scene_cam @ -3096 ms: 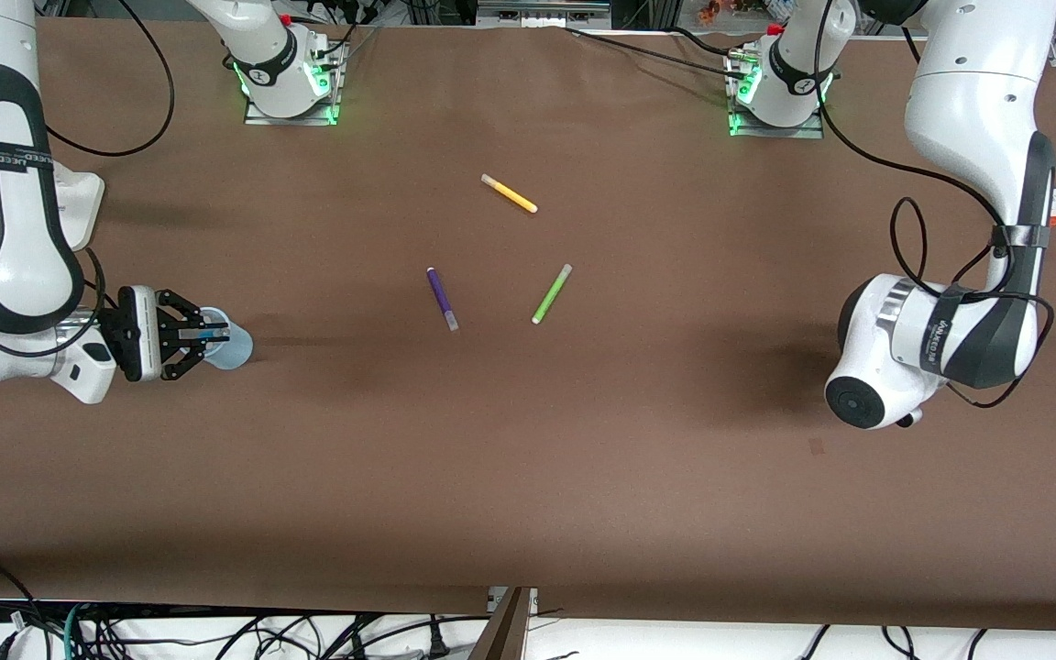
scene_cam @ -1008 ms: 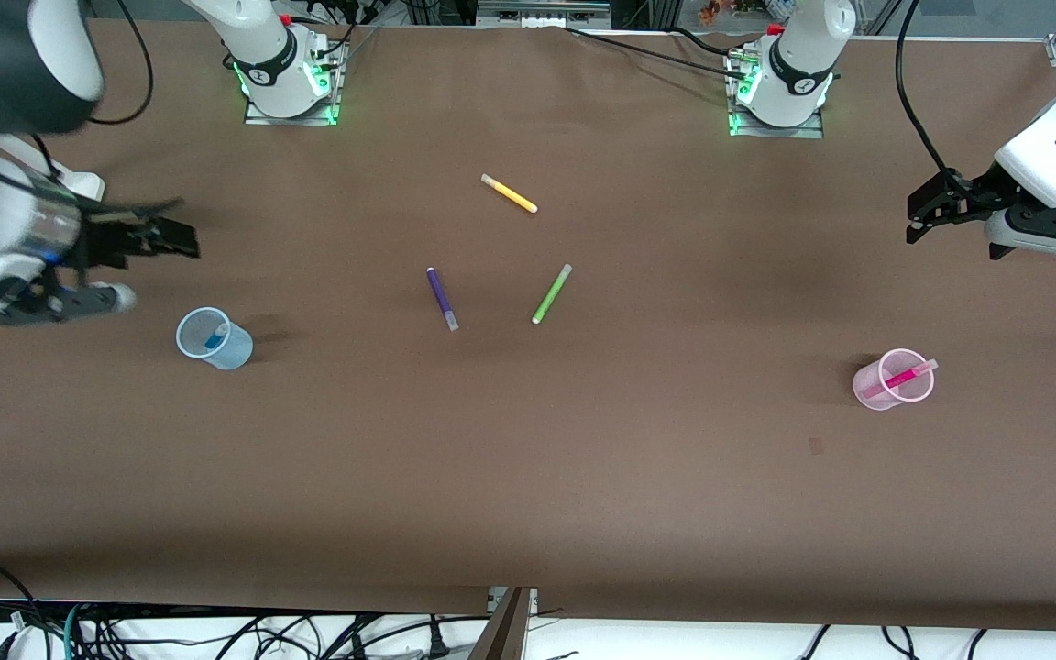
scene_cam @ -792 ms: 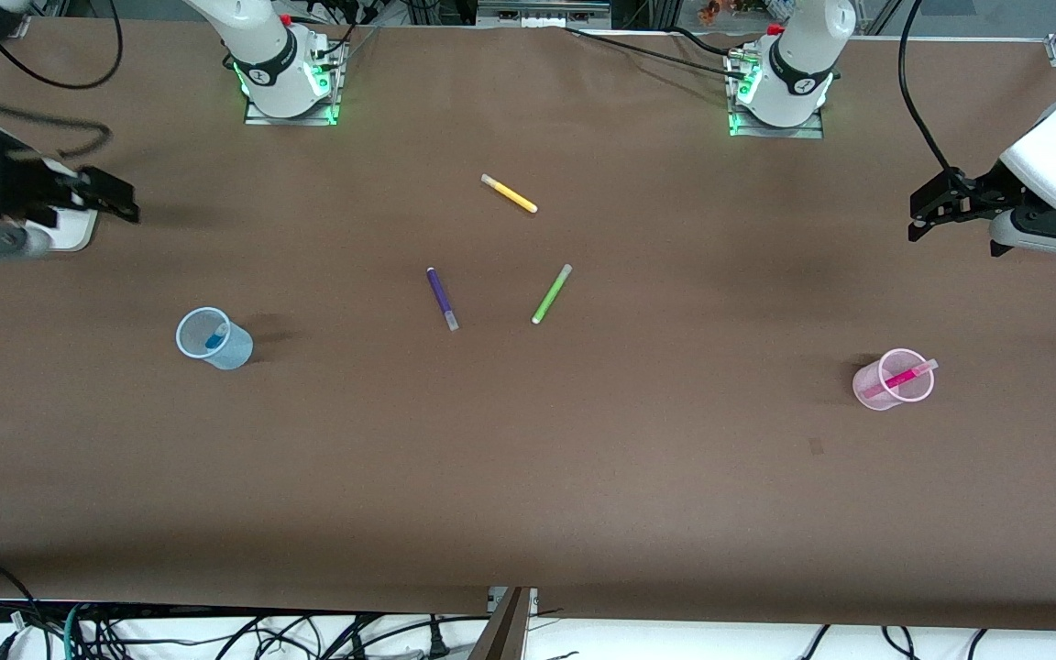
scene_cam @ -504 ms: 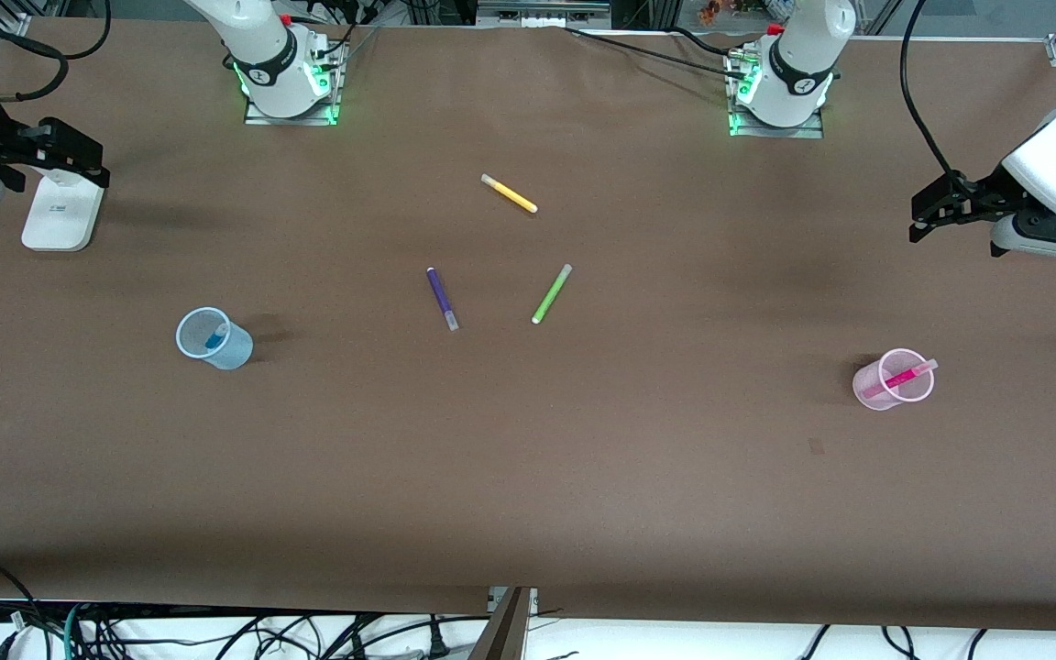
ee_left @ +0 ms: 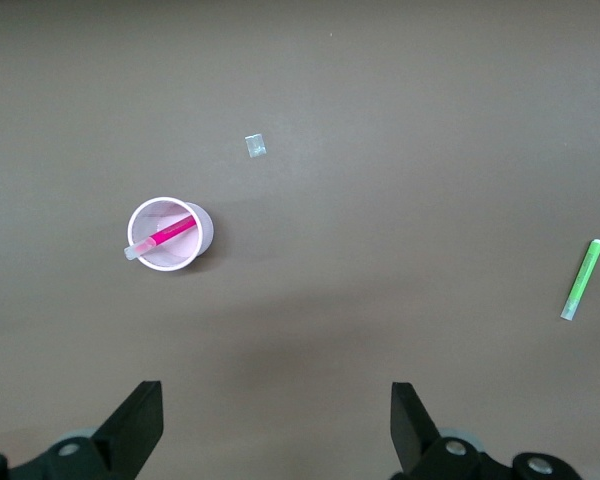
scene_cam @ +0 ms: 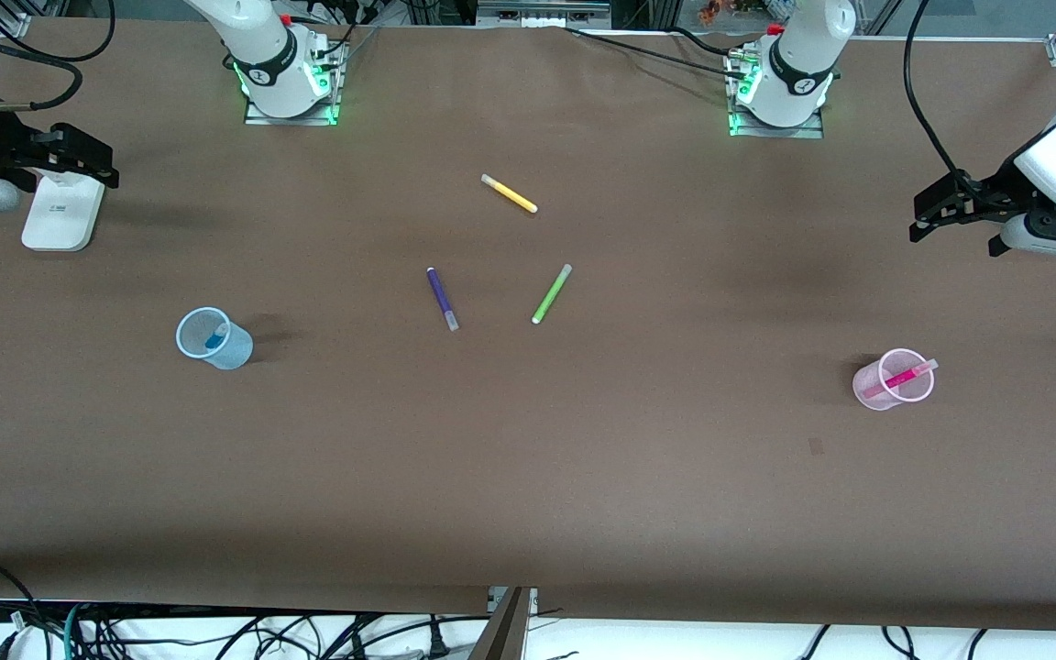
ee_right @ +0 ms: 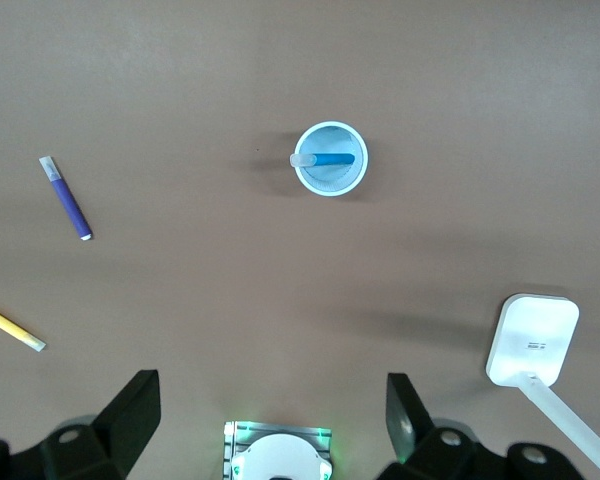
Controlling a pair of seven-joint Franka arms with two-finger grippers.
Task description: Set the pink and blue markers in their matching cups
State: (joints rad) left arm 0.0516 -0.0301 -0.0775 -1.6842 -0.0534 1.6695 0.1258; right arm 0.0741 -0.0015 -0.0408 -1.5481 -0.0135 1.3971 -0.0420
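Up at the left arm's end of the worktop, the left gripper hangs in the air with its fingers spread wide and nothing between them. The pink cup stands well apart from it, nearer the front camera, with the pink marker leaning inside, its pale cap poking over the rim. At the right arm's end, the right gripper hovers over a white stand, its fingers likewise apart and empty. The blue cup sits well clear of it, nearer the front camera, holding the blue marker. Between the two cups, farther from the front camera, lie the purple pen, the green pen and, farthest, the yellow pen. Compared with three seconds ago, both arms have pulled back from the cups: the right gripper was then at the blue cup and the left arm covered the pink one. The three loose pens have not shifted.
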